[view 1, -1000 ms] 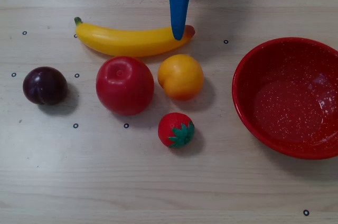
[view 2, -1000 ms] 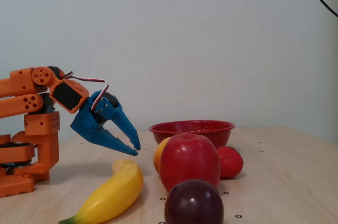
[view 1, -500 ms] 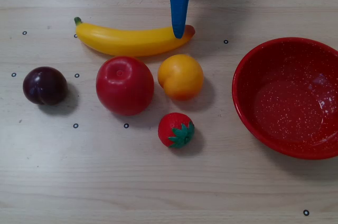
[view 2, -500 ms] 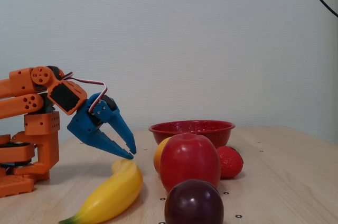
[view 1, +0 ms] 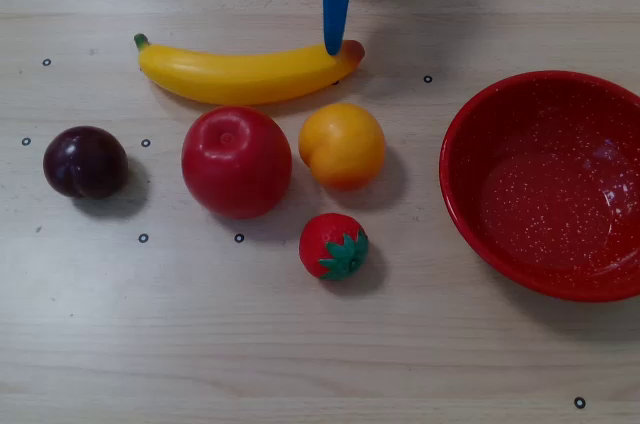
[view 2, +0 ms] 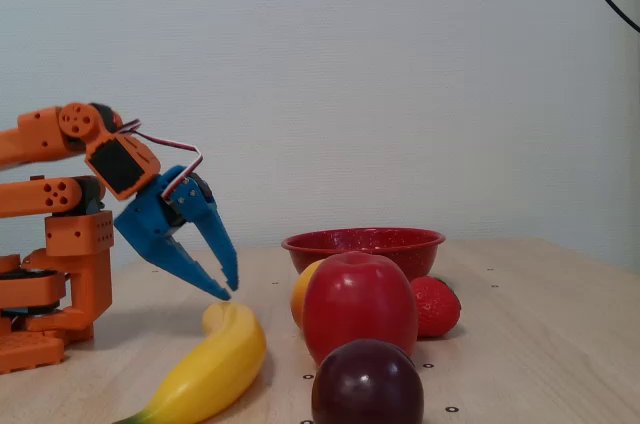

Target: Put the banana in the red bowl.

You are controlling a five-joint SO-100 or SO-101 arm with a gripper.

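Note:
The yellow banana [view 1: 240, 74] lies along the far side of the table, with its green stem to the left and its orange-red end to the right in the overhead view. It also shows in the fixed view [view 2: 215, 364]. My blue gripper [view 1: 333, 47] hangs just above the banana's orange-red end, pointing down, and also shows in the fixed view [view 2: 228, 289]. Its fingertips meet and hold nothing. The red speckled bowl [view 1: 480, 134] stands empty at the right, and is seen behind the fruit in the fixed view [view 2: 365, 244].
A red apple [view 1: 237, 161], a round orange-yellow fruit [view 1: 342, 146], a strawberry [view 1: 334, 246] and a dark plum [view 1: 85, 161] sit in front of the banana. The orange arm base [view 2: 60, 274] stands at the left in the fixed view.

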